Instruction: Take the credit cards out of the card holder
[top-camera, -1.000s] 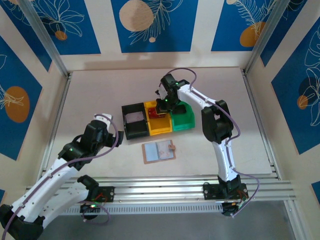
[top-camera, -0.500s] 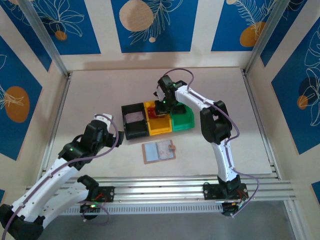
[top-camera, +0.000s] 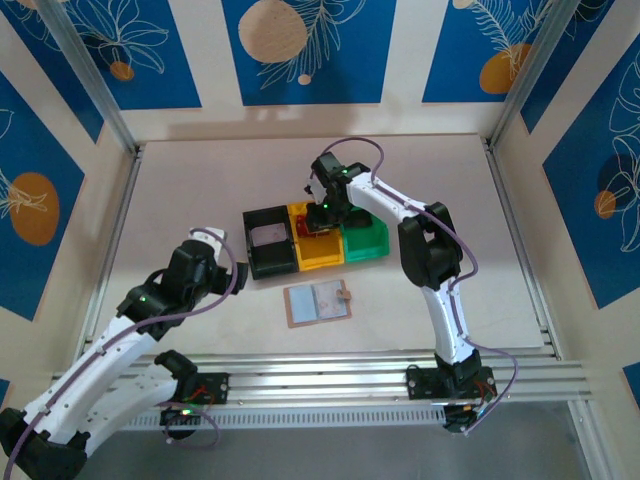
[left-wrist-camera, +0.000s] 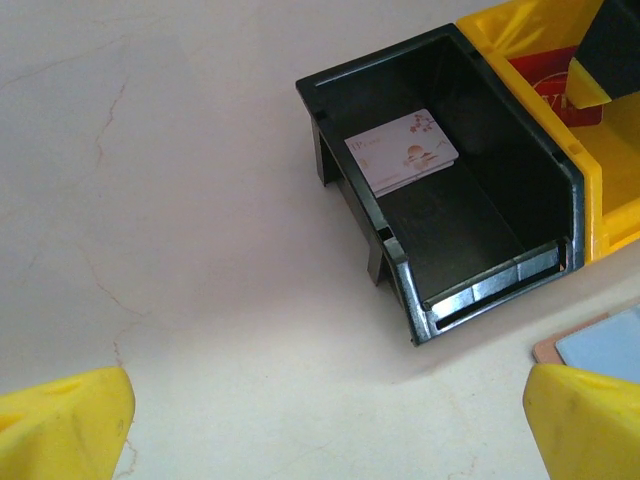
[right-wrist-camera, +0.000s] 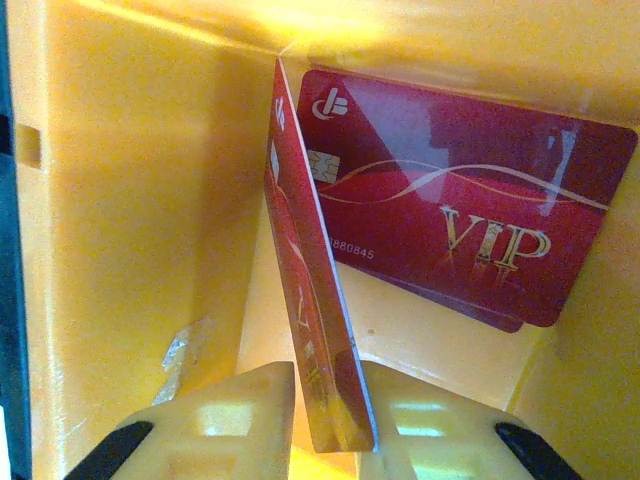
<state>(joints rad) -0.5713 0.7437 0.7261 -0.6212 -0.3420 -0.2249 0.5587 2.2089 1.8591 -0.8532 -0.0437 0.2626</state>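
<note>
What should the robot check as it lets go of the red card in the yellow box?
1. Right pincer opening around the thin dark red plastic card, standing on edge: ok.
2. That card is inside the yellow plastic bin: ok.
3. Red VIP card lies in that bin, leaving room: ok.
4. Left pincer open, away from the yellow bin: ok.
5. More cards left in the open tan leather card holder: cannot tell.

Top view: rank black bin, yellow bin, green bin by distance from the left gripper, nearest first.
1. Black bin: left end of the row, closest to the left gripper.
2. Yellow bin: middle of the row.
3. Green bin: right end of the row, farthest.
</note>
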